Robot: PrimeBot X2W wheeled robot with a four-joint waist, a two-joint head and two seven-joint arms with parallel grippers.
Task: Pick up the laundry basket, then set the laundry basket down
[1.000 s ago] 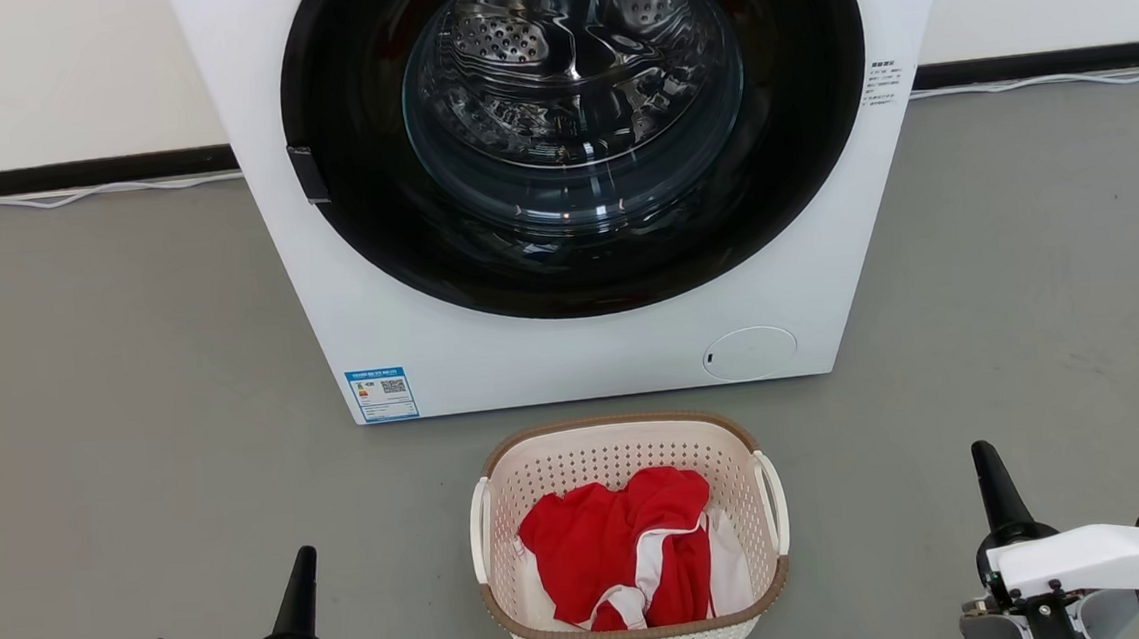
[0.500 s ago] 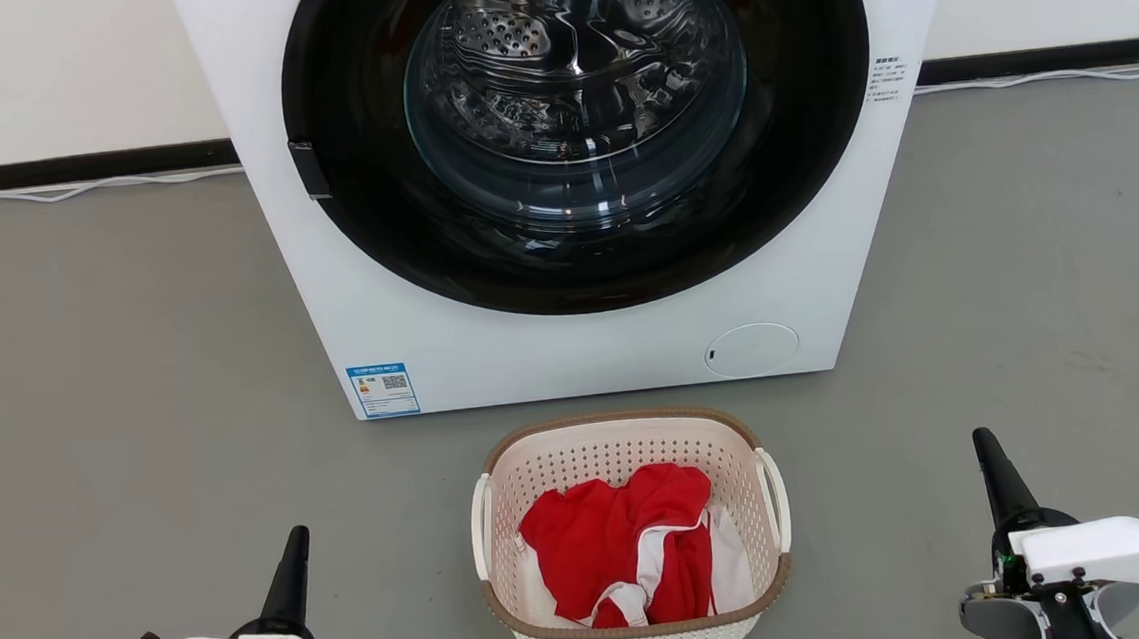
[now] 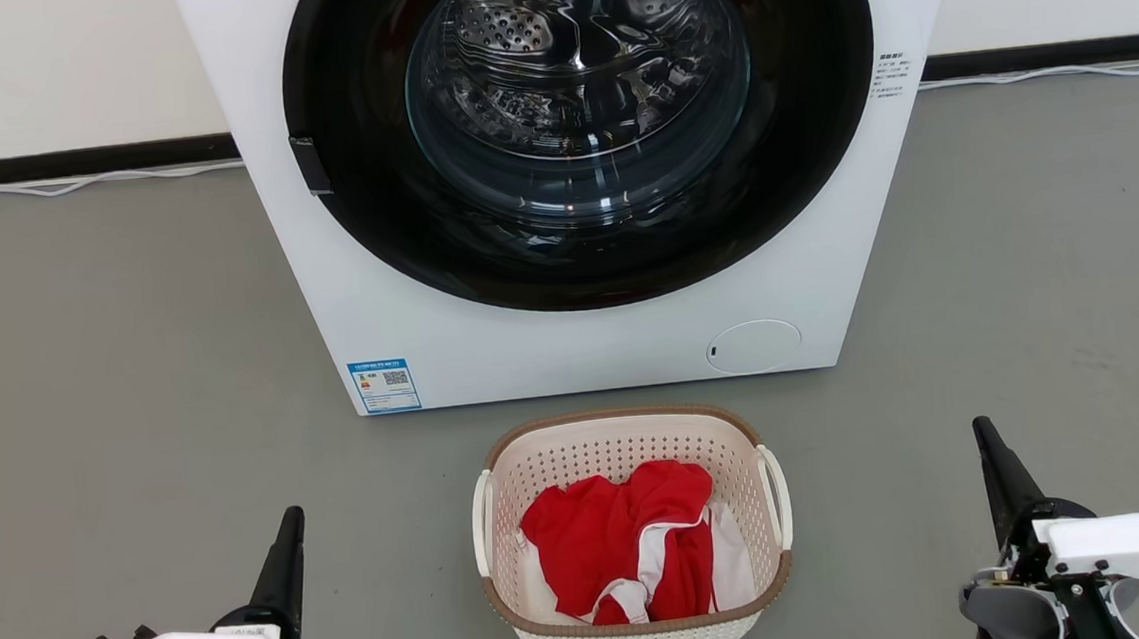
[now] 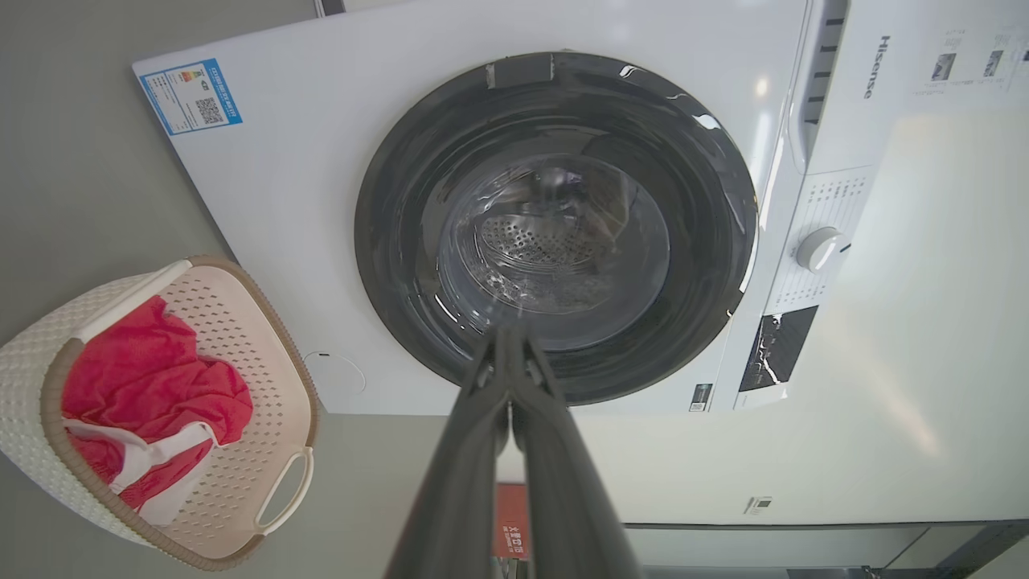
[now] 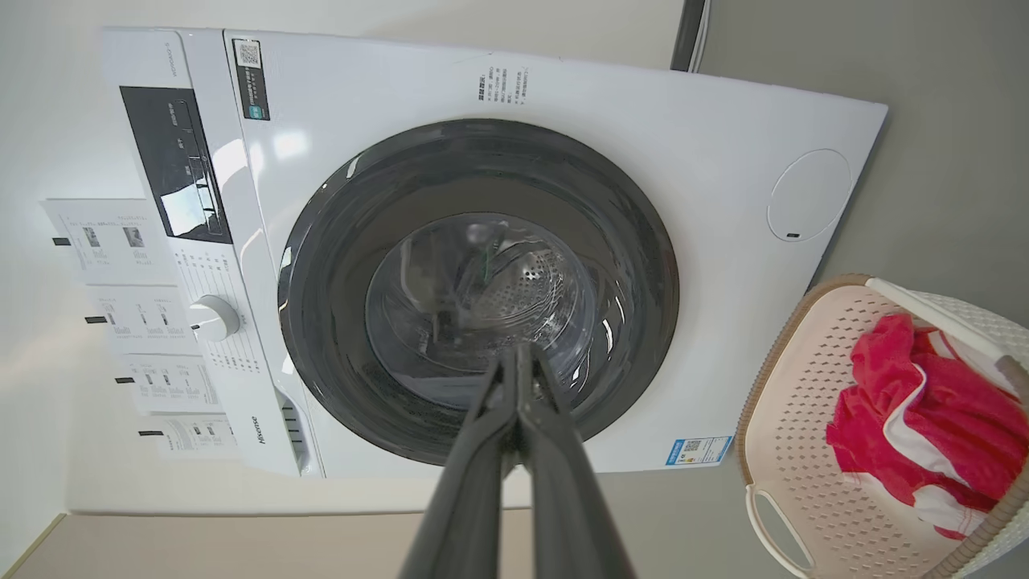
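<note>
The laundry basket (image 3: 619, 456) is sitting upright on the grey floor (image 3: 133, 390), just in front of the washing machine (image 3: 572, 349). It is lying below the machine's round door (image 3: 576, 129) and roughly centred on it, with a narrow strip of floor showing between basket and machine. A red garment with white trim (image 3: 625, 546) is lying crumpled inside.

Both sets of jaws are hanging farther out from the washing machine than the basket is, one to each side of it and well apart from it. The left jaws are clenched on nothing: in the left wrist view their two dark fingers (image 4: 462, 482) are meeting at the tips and aiming at the machine's door. The right jaws are doing the same, with fingers (image 5: 563, 482) pressed together and empty.

As for the step in hand, the scene is fitting two stages equally. The basket may be waiting on the floor to be lifted, or it may be resting there with the lift and the setting-down behind it. Nothing in the pictures is settling which, so I am naming no next move.

The basket's mouth is facing straight up. Its white loop handles (image 3: 780, 495) are facing out to the left and right, along the washing machine's front. I am judging its long axis to be running handle to handle, parallel to that front. The steep downward view is foreshortening the basket, though, and making this less than certain.
</note>
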